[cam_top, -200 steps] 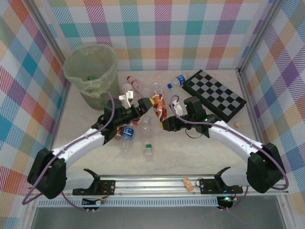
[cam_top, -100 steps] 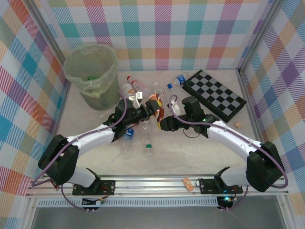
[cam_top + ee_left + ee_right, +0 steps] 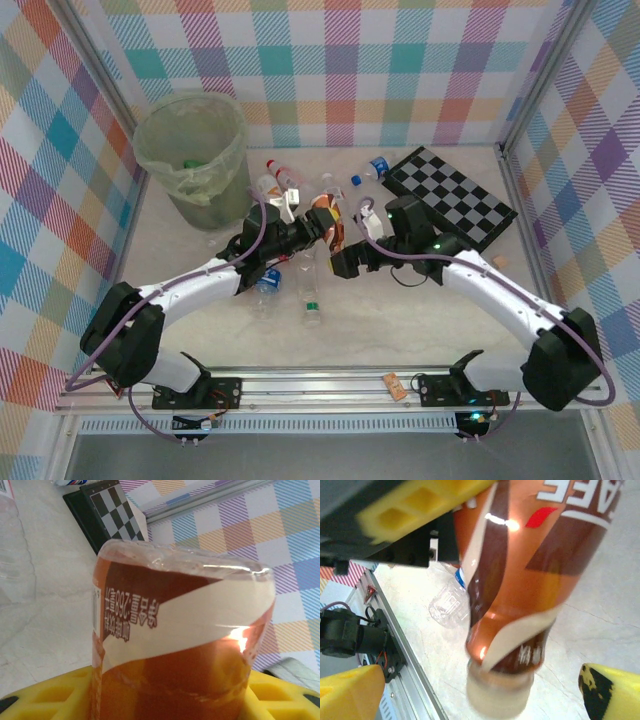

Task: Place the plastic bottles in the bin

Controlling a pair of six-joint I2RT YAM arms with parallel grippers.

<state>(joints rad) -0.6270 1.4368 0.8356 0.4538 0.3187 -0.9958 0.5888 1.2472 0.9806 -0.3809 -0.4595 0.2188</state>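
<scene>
Left gripper (image 3: 320,222): its yellow fingers (image 3: 45,700) are pinched on the body of an amber-brown plastic bottle with a brown-and-white label (image 3: 334,235). The bottle is held nearly level above the pale marbled tabletop (image 3: 420,320), near the middle.

Right gripper (image 3: 340,264): the jaws are spread wide. One yellow finger (image 3: 350,695) stands to each side of the held bottle's white cap (image 3: 497,695), and neither touches it.

Bin: a tall round translucent pale-green wastebasket (image 3: 205,200) stands in the far left corner, well apart from the held bottle. Something green lies inside it.

Loose bottles: a clear plastic bottle with a green cap (image 3: 312,295) lies on the table just on the near side of the two grippers. A blue-labelled clear bottle (image 3: 267,280) lies beside the left arm. A red-capped bottle (image 3: 284,176) and a blue-capped bottle (image 3: 376,166) lie farther back, between the bin and the board.

Checkerboard: a flat black-and-white chequered board (image 3: 450,200) lies at the far right, close to the right arm.
</scene>
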